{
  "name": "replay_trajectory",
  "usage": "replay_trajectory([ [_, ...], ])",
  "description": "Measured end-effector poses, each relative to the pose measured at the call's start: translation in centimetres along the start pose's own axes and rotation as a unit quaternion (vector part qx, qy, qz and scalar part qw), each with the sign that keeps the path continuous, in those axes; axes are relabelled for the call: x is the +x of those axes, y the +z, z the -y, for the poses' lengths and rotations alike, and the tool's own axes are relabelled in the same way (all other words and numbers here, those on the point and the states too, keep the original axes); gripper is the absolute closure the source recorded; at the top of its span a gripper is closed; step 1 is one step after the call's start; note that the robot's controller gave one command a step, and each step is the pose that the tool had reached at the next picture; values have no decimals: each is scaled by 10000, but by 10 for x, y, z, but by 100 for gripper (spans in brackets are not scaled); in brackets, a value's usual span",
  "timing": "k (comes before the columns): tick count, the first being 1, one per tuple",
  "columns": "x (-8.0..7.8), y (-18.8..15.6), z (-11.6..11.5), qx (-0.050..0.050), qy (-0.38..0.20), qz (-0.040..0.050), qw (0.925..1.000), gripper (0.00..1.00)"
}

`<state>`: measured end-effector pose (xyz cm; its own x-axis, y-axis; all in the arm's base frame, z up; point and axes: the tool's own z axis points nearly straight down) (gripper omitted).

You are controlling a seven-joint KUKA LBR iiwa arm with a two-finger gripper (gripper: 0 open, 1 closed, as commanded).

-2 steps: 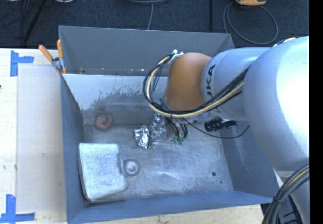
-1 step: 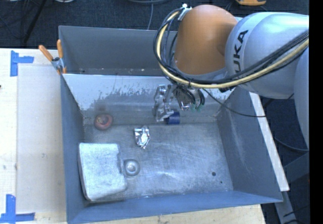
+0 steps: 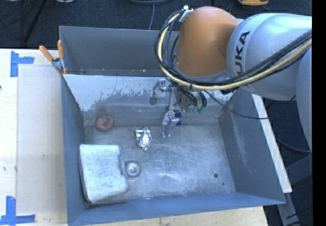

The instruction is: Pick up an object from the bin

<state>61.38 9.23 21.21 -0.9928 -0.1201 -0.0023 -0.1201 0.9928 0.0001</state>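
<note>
My gripper [image 3: 160, 115] hangs under the orange wrist cover in the middle of the bin, toward the back wall. Its two metal fingers stand apart, open, and I see nothing between them. A crumpled piece of silver foil [image 3: 143, 138] lies on the floor just left of the lower fingertip [image 3: 166, 131], close to it but apart. Further left, near the back slope, sits a small reddish-brown round thing [image 3: 104, 122].
A pale grey rectangular pad [image 3: 101, 171] lies in the front left corner, with a small round metal cap [image 3: 133, 169] at its right edge. The arm and its looped cables cover the bin's back right part.
</note>
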Motion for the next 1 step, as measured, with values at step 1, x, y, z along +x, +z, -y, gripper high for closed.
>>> replay_trajectory([
  [1, 12, 140, 10, -10, -1188, 11, 9929, 0],
])
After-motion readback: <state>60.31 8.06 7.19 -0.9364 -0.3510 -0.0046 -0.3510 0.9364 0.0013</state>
